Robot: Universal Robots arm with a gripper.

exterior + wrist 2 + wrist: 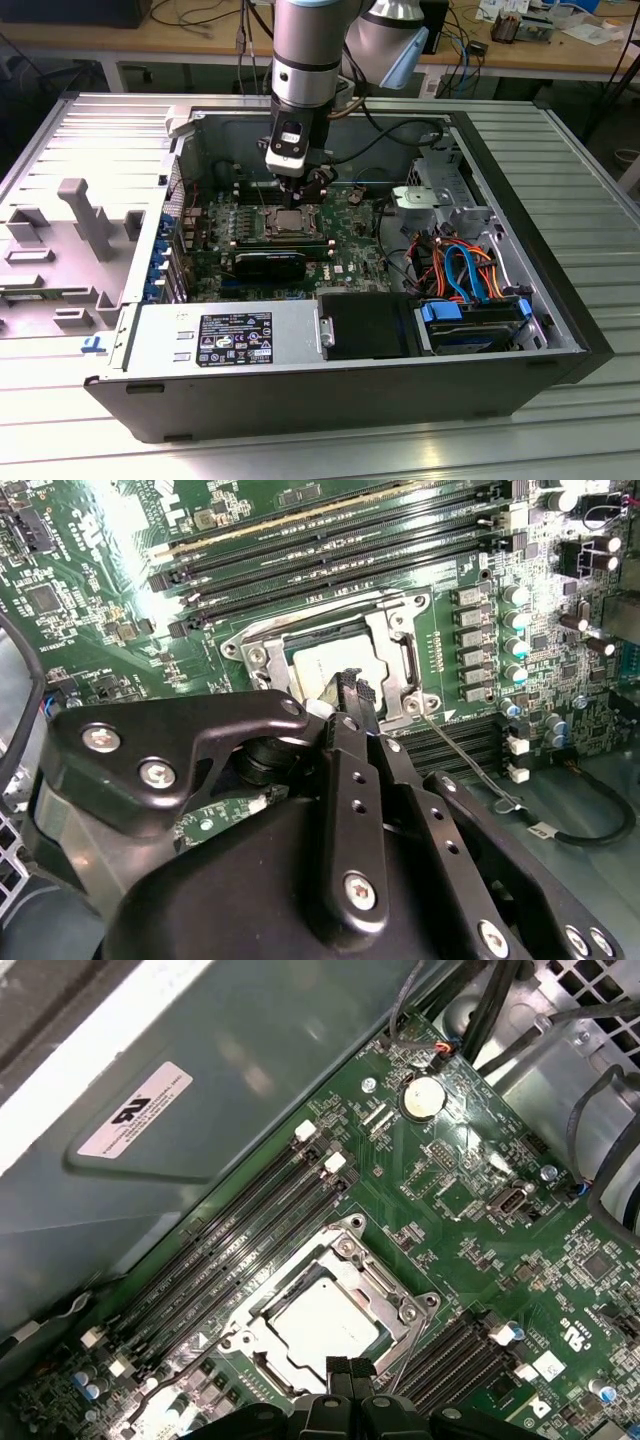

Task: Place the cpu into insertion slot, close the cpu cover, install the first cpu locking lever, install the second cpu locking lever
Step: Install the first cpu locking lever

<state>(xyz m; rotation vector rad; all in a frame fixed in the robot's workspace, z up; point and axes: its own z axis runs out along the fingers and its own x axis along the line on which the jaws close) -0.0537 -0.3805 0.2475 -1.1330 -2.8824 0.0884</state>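
Fingers (338, 1372) seemingly clenched, empty — over cpu (325, 1318), one edge hidden — cpu cover (395, 1305) down.

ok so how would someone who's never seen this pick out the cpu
Inside the open computer case, find the green circuit board below the end effector. Between its rows of long black memory slots sits a square silver metal frame. The cpu is the flat, dull silver-grey square showing through that frame's window, the only plain blank plate among studded green board.
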